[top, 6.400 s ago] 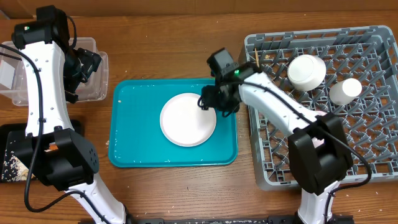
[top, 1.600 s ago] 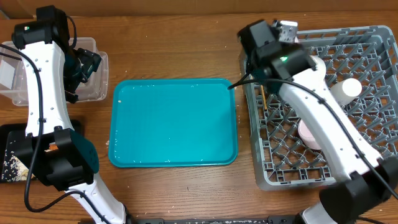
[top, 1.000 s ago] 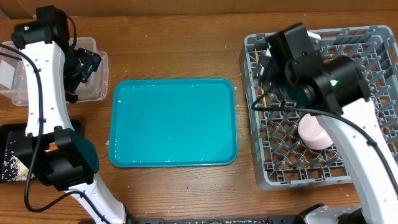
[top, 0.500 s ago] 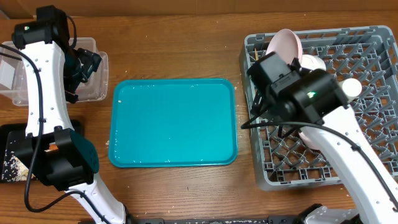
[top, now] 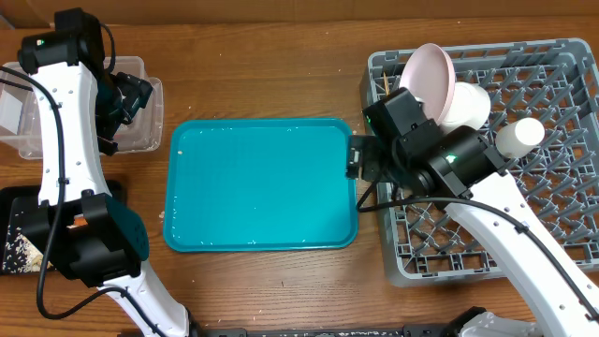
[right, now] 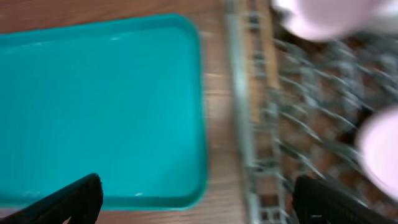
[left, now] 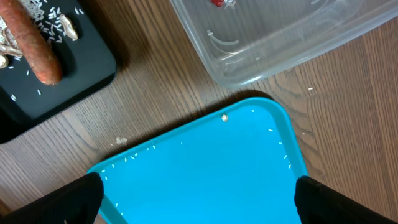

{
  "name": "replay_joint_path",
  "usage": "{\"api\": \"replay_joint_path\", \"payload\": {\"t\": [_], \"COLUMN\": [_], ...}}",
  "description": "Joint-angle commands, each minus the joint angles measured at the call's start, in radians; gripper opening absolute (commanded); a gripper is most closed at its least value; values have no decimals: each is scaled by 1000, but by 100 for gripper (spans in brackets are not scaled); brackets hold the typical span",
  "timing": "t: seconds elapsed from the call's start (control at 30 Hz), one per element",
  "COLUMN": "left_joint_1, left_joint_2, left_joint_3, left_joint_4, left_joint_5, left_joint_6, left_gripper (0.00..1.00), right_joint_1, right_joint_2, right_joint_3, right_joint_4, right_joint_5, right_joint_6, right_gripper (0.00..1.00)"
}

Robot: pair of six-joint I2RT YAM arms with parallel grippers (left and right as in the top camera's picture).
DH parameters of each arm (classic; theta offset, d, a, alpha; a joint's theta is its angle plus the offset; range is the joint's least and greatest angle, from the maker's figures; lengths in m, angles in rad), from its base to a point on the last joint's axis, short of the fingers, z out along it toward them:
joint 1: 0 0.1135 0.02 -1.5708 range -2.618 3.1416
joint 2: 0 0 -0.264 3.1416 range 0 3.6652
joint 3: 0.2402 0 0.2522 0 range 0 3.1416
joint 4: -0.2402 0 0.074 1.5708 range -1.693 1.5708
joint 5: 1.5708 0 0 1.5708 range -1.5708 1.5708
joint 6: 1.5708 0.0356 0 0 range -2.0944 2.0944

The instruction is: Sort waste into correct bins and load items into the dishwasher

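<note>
My right gripper (top: 355, 159) (right: 199, 205) hangs open and empty over the gap between the teal tray (top: 262, 183) and the grey dishwasher rack (top: 562, 201). In the rack's far left corner a white plate (top: 430, 73) stands on edge, with the white bowl (top: 465, 105) and the small cup (top: 520, 136) beside it. The chopsticks (right: 262, 59) lie along the rack's left side. My left gripper (top: 126, 98) (left: 199, 205) is open and empty, above the clear tub (left: 280, 31). An orange sausage stick (left: 40, 46) lies on the black tray (left: 87, 74) among white scraps. A red wrapper (left: 217, 3) is in the tub.
The teal tray (left: 205, 168) holds only a few rice grains. A crumb (left: 121, 141) lies on the wooden table beside it. In the right wrist view the rack (right: 292, 124) is blurred, and a pale round dish (right: 380, 149) shows at its right.
My right gripper has left the plate standing in the rack's far left corner and swung left and nearer, to the tray's right edge. The left arm has not moved.
</note>
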Motion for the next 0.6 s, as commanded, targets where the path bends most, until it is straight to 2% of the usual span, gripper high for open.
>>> {"api": "replay_joint_path", "payload": {"t": [0.0, 0.57], "left_joint_1": [-2, -2], "left_joint_2": [-30, -30], "left_joint_3": [-5, -5], "left_joint_4": [-1, -1], "left_joint_5": [0, 0], "left_joint_6": [-21, -21], "left_gripper": [100, 100], "right_joint_1": [4, 2], "right_joint_2": [-21, -21], "right_joint_3": [-3, -3], "right_joint_4": [27, -25], "right_joint_5": [-130, -129], "right_joint_6": [-117, -118], "right_gripper": [100, 100]}}
